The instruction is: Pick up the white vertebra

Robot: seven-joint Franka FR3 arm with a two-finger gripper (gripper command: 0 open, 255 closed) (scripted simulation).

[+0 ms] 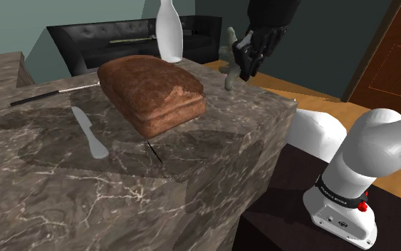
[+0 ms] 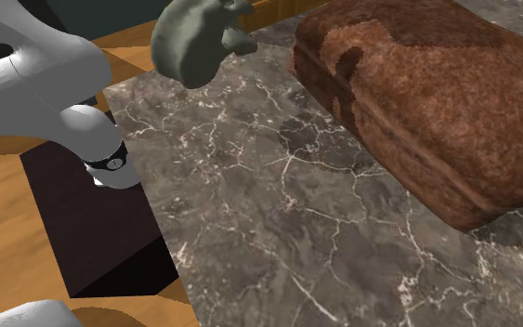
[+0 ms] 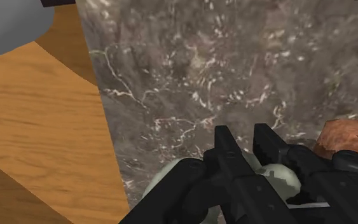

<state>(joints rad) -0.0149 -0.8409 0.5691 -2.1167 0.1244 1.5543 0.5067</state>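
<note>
The vertebra (image 1: 228, 63) is a pale grey-green, knobbly bone hanging above the far corner of the dark marble table (image 1: 191, 185), near the edge on the shoulder view's right. My black gripper (image 1: 241, 63) is shut on it from the side. In the second exterior view the vertebra (image 2: 194, 39) floats over the table's corner, with a faint shadow below it. In the wrist view the two fingers (image 3: 225, 147) stand close together around the pale vertebra (image 3: 280, 179), most of which is hidden behind the hand.
A big brown bread loaf (image 1: 152, 93) lies mid-table, close to the vertebra. A grey knife (image 1: 88, 134) and a thin dark-handled tool (image 1: 45, 95) lie further left. A white bottle (image 1: 169, 32) stands at the back, a black sofa (image 1: 113, 36) behind. Wooden floor (image 3: 37, 127) lies beyond the edge.
</note>
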